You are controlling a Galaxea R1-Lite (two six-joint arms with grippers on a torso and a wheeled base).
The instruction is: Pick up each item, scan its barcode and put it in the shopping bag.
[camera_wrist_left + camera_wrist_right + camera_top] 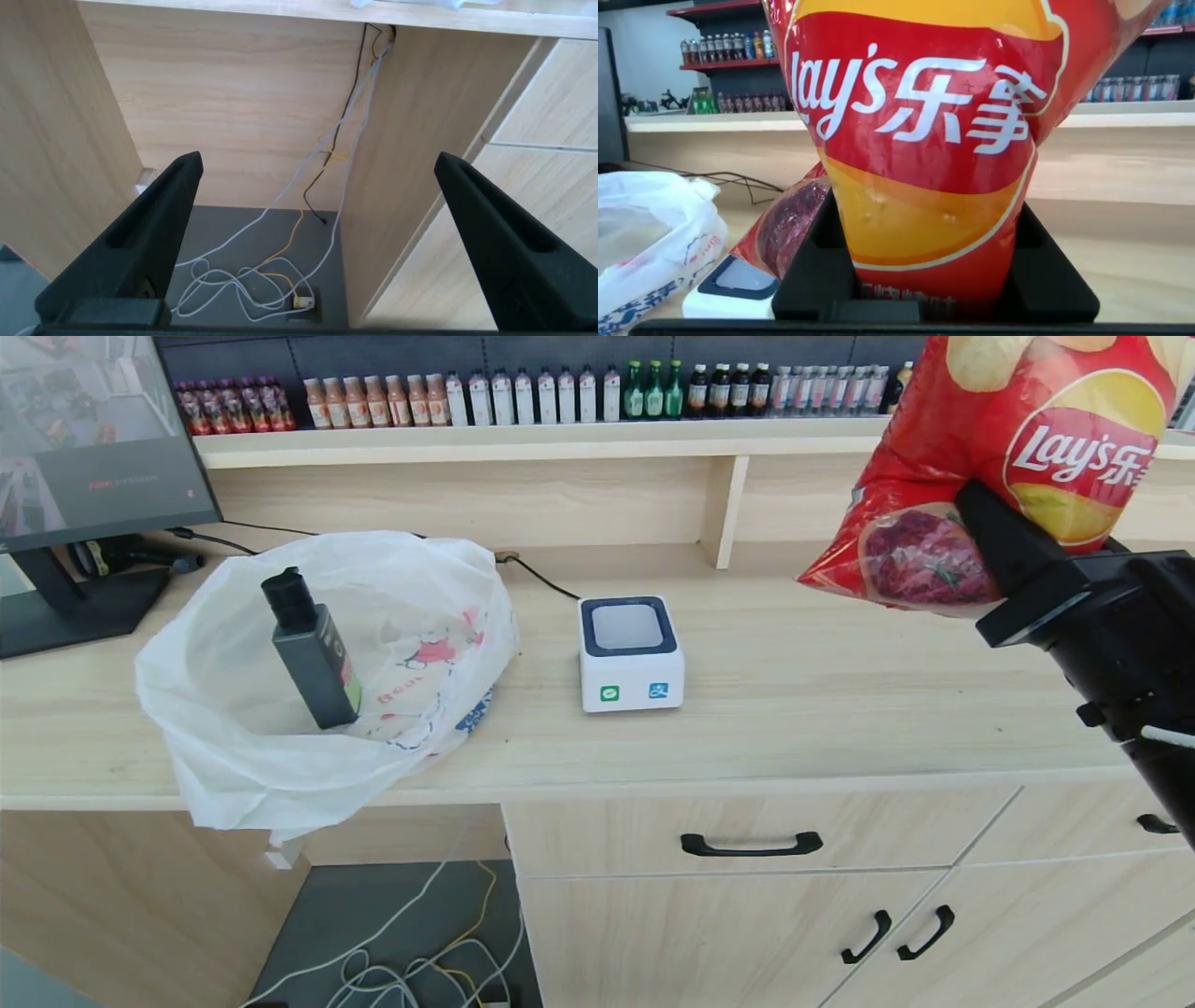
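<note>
Head view: on the right, raised well above the desk (840, 709), a red chip bag (1008, 457), clamped in the right pincer (980, 518) near its lower end. Near the middle of the desk, a white scanner (630, 653) with a dark-rimmed window facing up, well apart from the chip bag. To the left, a white shopping bag (233, 728), mouth open, lying on the desk and drooping over the front edge. Inside it, a dark bottle (313, 658), standing and leaning slightly. Behind, a shelf (523, 439) lined with bottles. At far left, a monitor (84, 439).

Left wrist view: left pincer (318, 168) spread wide, gripping nothing, low down and facing the gap under the desk. Beyond it, loose cables (280, 271) hanging down and coiled on the floor.

Right wrist view: right pincer (932, 247) closed on the chip bag (934, 187), one black finger on each side. Beyond and lower, the scanner (733, 285) and the edge of the shopping bag (654, 233).
</note>
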